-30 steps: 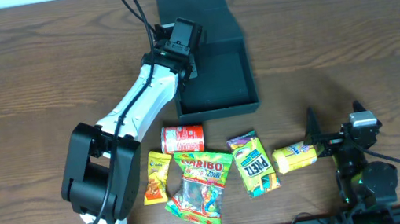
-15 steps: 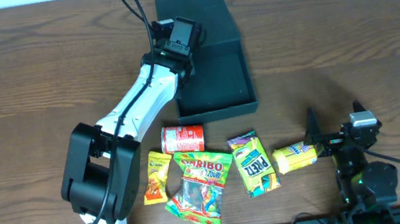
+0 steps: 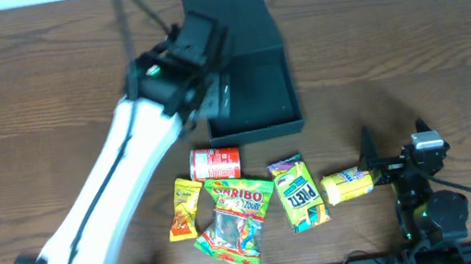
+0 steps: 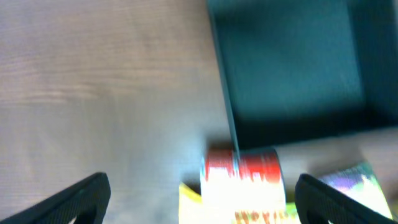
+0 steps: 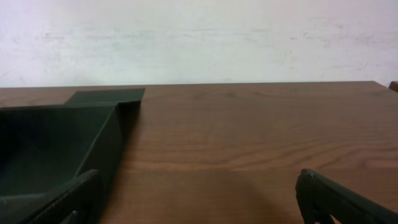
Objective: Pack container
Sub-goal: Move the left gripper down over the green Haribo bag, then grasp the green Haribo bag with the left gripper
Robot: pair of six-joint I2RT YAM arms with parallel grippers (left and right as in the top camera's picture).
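The dark teal container [image 3: 261, 100] lies open at the table's far middle, its flap lid [image 3: 228, 16] folded back. The left arm is motion-blurred; my left gripper [image 3: 215, 99] hovers over the container's front left wall, open with nothing in it. In the left wrist view the container [image 4: 292, 62] fills the top right, a red can [image 4: 242, 174] lies below it, and my left gripper [image 4: 202, 196] stands wide open above the can. My right gripper [image 3: 377, 169] rests open at the front right beside a yellow can [image 3: 348, 184]. The right wrist view shows the container [image 5: 56, 143] to the left of my right gripper [image 5: 199, 202].
Snacks lie in a row near the front edge: the red can [image 3: 215, 162], an orange-yellow packet [image 3: 184, 208], a Haribo bag [image 3: 235, 221] and a green Pretz packet [image 3: 297, 193]. Bare wood stretches to the left and right of the container.
My left gripper has gone from shut to wide open. The left arm has swung fast, its base and elbow now far to the lower left. The right arm has stayed still.
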